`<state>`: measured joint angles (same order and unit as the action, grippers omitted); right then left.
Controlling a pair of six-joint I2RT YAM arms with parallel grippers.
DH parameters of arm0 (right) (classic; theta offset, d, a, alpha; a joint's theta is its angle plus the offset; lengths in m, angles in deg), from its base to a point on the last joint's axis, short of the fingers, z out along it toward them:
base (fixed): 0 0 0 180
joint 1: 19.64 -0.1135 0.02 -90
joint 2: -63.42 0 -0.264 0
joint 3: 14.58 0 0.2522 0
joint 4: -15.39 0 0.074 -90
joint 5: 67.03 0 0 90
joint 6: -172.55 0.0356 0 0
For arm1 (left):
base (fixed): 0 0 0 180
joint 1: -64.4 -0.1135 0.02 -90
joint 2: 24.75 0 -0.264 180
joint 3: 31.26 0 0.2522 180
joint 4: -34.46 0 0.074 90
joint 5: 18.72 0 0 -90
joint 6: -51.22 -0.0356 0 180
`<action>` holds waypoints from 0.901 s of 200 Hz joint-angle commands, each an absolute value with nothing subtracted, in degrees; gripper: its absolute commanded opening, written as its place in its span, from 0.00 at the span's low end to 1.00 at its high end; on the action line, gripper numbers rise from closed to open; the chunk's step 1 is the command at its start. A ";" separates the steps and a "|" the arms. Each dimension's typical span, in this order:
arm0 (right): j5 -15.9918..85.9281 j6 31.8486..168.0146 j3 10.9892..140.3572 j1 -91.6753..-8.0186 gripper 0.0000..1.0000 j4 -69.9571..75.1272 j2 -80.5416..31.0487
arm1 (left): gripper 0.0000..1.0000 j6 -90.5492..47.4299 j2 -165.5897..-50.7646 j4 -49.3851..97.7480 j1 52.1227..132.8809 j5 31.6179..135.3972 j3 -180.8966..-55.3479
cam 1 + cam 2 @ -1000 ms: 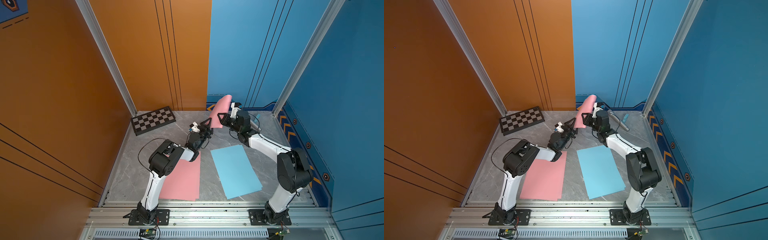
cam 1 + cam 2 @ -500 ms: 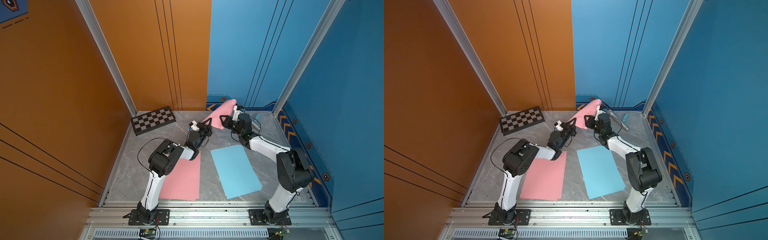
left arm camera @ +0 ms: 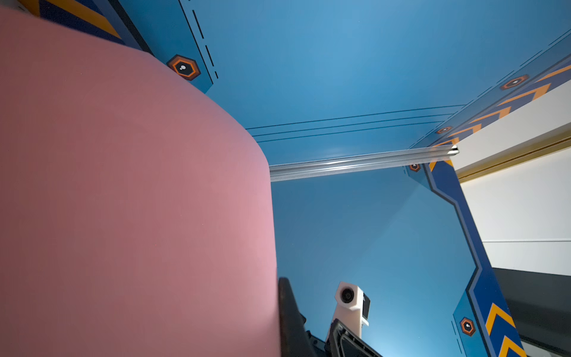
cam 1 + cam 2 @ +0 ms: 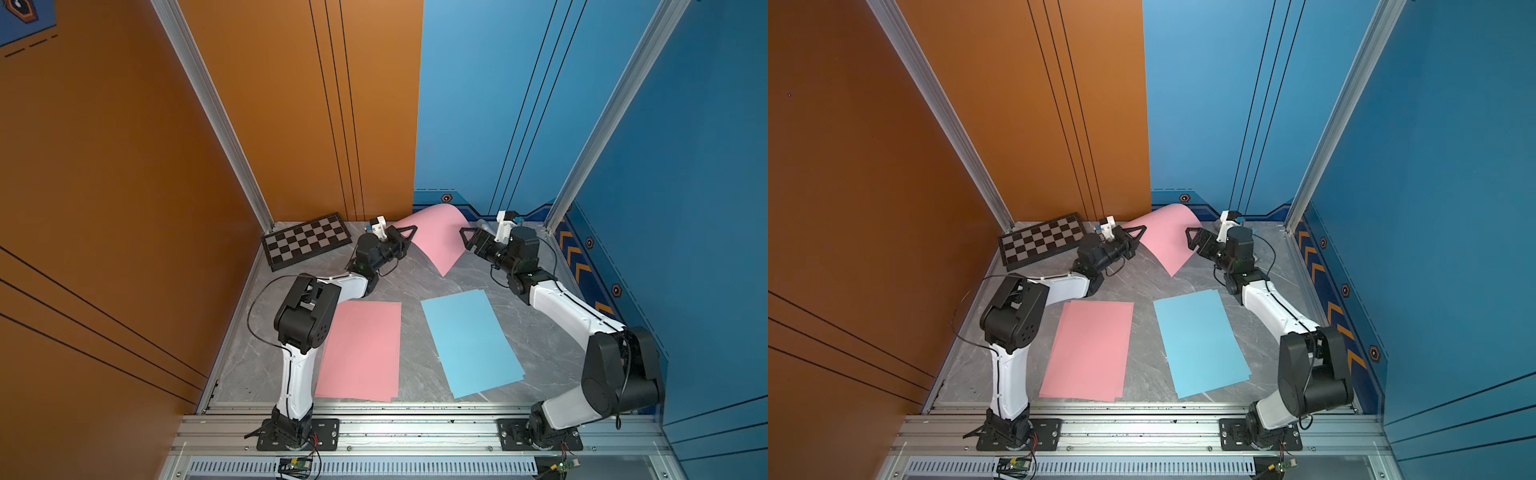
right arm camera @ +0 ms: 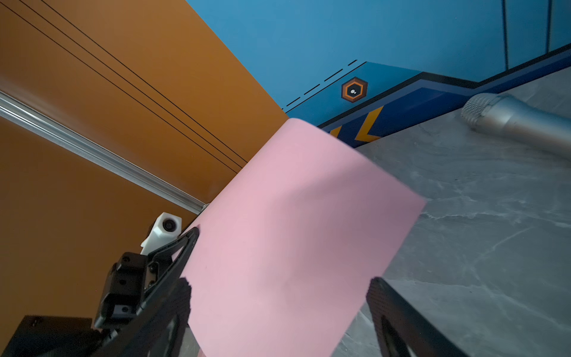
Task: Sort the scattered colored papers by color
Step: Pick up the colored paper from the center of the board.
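The left gripper (image 4: 410, 230) is closed on one edge of a pink sheet (image 4: 436, 239) and holds it up off the table (image 4: 411, 286). The right wrist view shows its black tips clamped on that edge. The right gripper (image 4: 464, 233) stands at the opposite edge with its jaws spread wide. In its own wrist view the two fingers (image 5: 384, 298) sit well apart with the sheet between them, and I cannot tell whether either touches it.

The sheet arches upward between the two grippers at the back of the table, near the wall, with one corner hanging toward the table. Nearer the arm bases, a pink pile (image 4: 361, 349) lies flat in front of the left arm. A blue pile (image 4: 469, 340) lies flat on the right arm's side, with bare table between the two piles. A checkered board (image 4: 307, 241) lies in the back corner on the left side. A silver microphone (image 5: 519, 123) lies on the table just beyond the right gripper, by the back wall.
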<state>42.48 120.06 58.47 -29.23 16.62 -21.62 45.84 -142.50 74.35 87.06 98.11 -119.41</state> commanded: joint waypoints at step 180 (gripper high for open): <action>59.66 123.10 50.79 -30.73 0.99 19.31 -22.31 | 0.00 -34.07 -124.15 -25.55 96.25 83.38 -147.23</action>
<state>55.77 120.06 52.76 -29.97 12.77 -22.25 -26.42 -126.72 -20.53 94.82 85.56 -144.98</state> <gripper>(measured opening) 0.981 0.040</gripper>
